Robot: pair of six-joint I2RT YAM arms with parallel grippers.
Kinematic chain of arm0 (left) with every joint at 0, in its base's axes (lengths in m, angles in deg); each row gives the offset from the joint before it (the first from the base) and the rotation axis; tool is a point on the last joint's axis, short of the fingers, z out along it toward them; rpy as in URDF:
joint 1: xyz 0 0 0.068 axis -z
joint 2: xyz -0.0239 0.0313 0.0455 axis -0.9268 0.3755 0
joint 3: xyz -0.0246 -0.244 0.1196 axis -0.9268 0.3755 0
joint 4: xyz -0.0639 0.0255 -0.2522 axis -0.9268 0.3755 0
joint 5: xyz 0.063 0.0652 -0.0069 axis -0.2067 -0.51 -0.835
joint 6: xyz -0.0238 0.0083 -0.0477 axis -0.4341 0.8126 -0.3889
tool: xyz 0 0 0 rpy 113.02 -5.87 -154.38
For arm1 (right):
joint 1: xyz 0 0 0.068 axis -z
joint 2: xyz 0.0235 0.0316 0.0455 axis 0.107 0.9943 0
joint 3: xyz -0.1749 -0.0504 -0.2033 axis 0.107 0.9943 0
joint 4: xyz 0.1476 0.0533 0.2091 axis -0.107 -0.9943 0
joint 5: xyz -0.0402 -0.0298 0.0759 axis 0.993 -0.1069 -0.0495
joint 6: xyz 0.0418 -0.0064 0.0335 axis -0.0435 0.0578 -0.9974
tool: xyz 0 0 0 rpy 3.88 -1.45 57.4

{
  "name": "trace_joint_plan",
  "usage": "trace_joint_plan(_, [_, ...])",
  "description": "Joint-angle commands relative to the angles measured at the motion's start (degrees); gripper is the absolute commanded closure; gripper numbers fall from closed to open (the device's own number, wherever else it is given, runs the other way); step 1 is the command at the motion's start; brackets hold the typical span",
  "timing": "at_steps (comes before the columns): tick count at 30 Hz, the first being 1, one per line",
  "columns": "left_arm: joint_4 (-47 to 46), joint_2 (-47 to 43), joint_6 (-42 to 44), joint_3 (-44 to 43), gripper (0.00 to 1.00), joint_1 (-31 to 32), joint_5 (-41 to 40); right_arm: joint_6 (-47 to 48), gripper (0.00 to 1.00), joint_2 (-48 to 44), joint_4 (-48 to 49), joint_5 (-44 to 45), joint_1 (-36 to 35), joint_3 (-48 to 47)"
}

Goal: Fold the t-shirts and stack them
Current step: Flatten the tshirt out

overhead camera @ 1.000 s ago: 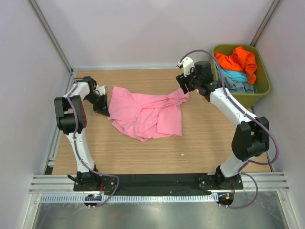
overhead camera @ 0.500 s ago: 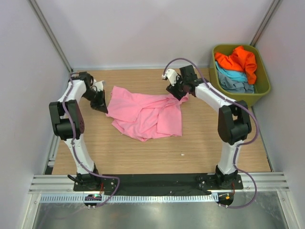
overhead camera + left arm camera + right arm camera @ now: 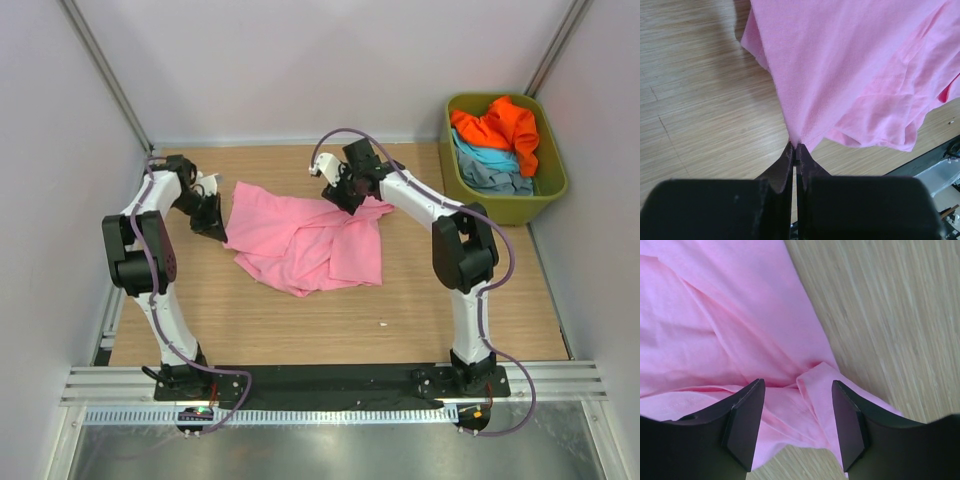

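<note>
One pink t-shirt [image 3: 855, 65] corner between left pincer [image 3: 795, 146] tips.

Pink t-shirt [image 3: 305, 240] on wooden table [image 3: 420, 300]

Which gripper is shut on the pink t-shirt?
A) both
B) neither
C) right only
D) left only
D: the left gripper is pinched shut on an edge of the pink t-shirt, while the right gripper stands open over the fabric.
</note>
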Motion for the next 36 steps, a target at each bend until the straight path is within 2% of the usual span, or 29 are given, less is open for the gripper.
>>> trace_joint_plan(1, [0.31,-1.19,-0.40,-1.34,1.00,-0.22,1.65,0.35,0.38,0.99,-1.81,0.40,-0.40,-2.45])
trace_joint_plan(15, [0.04,-0.92,-1.02,-1.17,1.00,-0.22,1.74,-0.44,0.43,3.89,0.99,5.41,-0.49,-3.32])
trace_joint_plan(20, [-0.04,-1.10,-0.93,-0.99,1.00,-0.22,1.56,-0.53,0.50,4.25,1.35,5.94,-0.49,-3.94])
trace_joint_plan(36, [0.04,0.22,-1.20,-2.31,1.00,-0.22,1.65,-0.79,0.56,4.86,-0.06,7.17,-0.31,-4.73])
